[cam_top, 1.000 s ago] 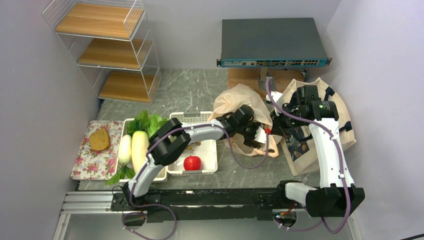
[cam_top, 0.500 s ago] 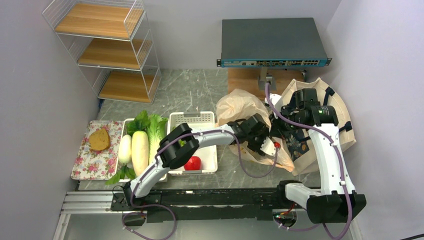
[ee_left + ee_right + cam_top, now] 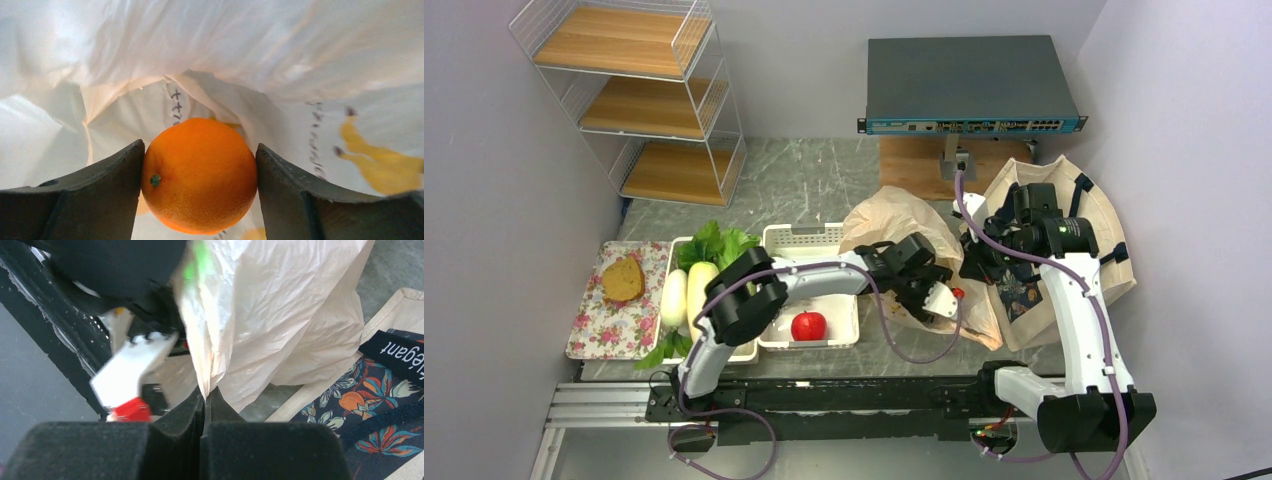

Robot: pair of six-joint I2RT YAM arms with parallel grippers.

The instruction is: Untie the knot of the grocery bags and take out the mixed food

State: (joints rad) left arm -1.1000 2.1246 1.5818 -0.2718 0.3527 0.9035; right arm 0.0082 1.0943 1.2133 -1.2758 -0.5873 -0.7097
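The top external camera looks down from high behind the arm bases [image 3: 1064,405] at 6 o'clock toward 12 o'clock, taking in the whole grey marbled table [image 3: 804,180] from afar. The left wrist camera sits close inside the thin crinkly peach-beige plastic bag [image 3: 250,45], while the right wrist camera faces that bag's outside at close range; all three views share it.

A grey, marble-veined table [image 3: 804,185] carries everything. At its far left corner stands a wire rack [image 3: 634,105] with wooden shelves. Along the near left lie a floral tray [image 3: 584,335], then a white bin [image 3: 672,245] just beside it, then a second white bin [image 3: 809,238]. Right of centre sits a crumpled peach plastic bag [image 3: 894,215], touching a cream canvas tote [image 3: 1096,205]. Behind them a wooden block [image 3: 914,165] seems to rest on the surface.
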